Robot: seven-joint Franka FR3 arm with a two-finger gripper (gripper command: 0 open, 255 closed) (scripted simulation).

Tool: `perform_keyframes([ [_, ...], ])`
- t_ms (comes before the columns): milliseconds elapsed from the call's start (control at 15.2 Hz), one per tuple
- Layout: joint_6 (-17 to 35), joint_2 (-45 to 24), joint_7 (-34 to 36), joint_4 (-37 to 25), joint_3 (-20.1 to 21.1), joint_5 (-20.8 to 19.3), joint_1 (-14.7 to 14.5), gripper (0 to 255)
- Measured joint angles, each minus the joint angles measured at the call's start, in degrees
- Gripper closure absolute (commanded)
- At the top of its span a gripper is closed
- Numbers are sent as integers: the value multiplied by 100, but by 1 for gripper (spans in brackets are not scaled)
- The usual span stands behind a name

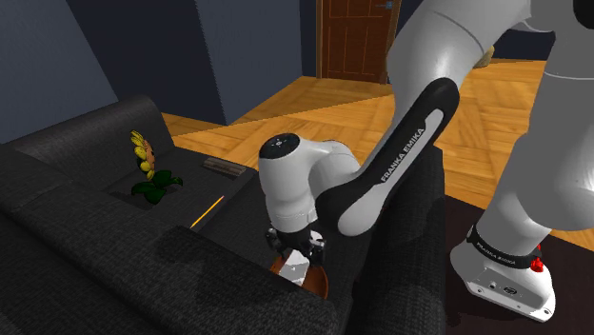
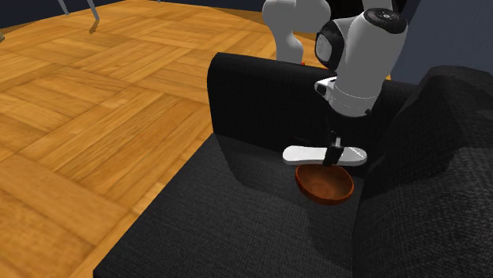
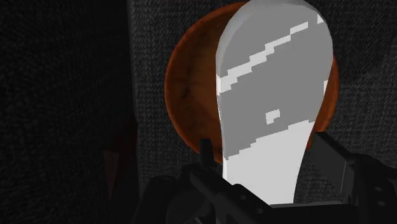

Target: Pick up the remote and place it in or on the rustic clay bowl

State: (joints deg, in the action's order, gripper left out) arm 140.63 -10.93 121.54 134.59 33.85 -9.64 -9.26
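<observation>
My gripper (image 2: 334,155) is shut on a flat white and grey remote (image 2: 316,154), held level just above a reddish-brown clay bowl (image 2: 324,186) that sits on the dark sofa seat (image 2: 237,213). In the wrist view the remote (image 3: 273,95) runs away from the fingers (image 3: 329,159) and lies over most of the bowl (image 3: 184,89); the gripper (image 3: 267,172) clasps its narrow middle. From the shoulder view the gripper (image 1: 297,249) points straight down, with the bowl (image 1: 314,281) partly hidden beneath it and a bit of the remote (image 1: 295,271) showing.
A sunflower toy (image 1: 148,171), a dark flat object (image 1: 225,167) and a thin orange stick (image 1: 207,211) lie farther along the sofa. The sofa's armrest (image 2: 261,87) rises close behind the bowl. Wooden floor (image 2: 95,103) lies beyond, and a brown door (image 1: 354,38) stands in the back.
</observation>
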Motion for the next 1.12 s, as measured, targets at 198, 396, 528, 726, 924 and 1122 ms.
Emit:
perform_keyframes([
  [198,240,-227,187,14,-79,-233,-80,255],
  [396,509,-444,346,-25,-196,-463,-152,255],
  [528,667,-593,475,-33,-286,-626,-222,255],
  [726,853,-832,628,-72,-434,-858,-324,255],
  [924,962,-952,719,-81,-518,-982,-391,255],
  [1122,977,-965,732,-80,-529,-998,-401,255],
])
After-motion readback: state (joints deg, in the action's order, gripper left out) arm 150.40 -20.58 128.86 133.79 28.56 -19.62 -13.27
